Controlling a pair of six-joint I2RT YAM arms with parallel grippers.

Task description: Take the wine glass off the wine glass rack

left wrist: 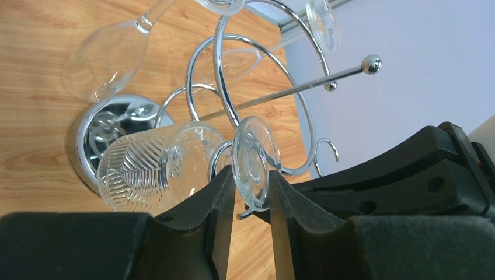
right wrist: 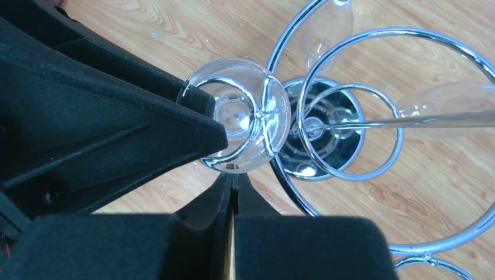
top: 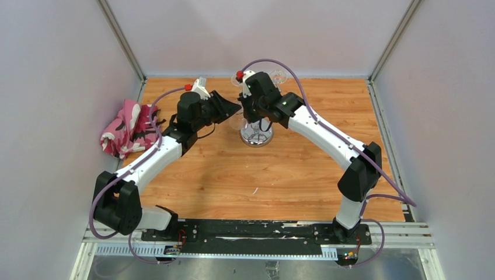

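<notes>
The chrome wine glass rack [top: 257, 138] stands at the table's far middle, its post [left wrist: 280, 93] and wire loops showing in the left wrist view. A ribbed wine glass [left wrist: 152, 169] hangs upside down in a loop. My left gripper [left wrist: 252, 192] is slightly open around its round foot [left wrist: 255, 160], one finger at each face. The top view shows this gripper [top: 232, 109] just left of the rack. My right gripper [right wrist: 233, 178] is shut and empty, its tips beside the same foot [right wrist: 239, 122] and the rack's ring [right wrist: 408, 121]. From above it [top: 250, 112] sits over the rack.
Other plain glasses hang on the rack [left wrist: 111, 58], [right wrist: 327, 29]. A pink patterned cloth [top: 125, 128] lies at the table's left edge. White walls close in the table on the left, back and right.
</notes>
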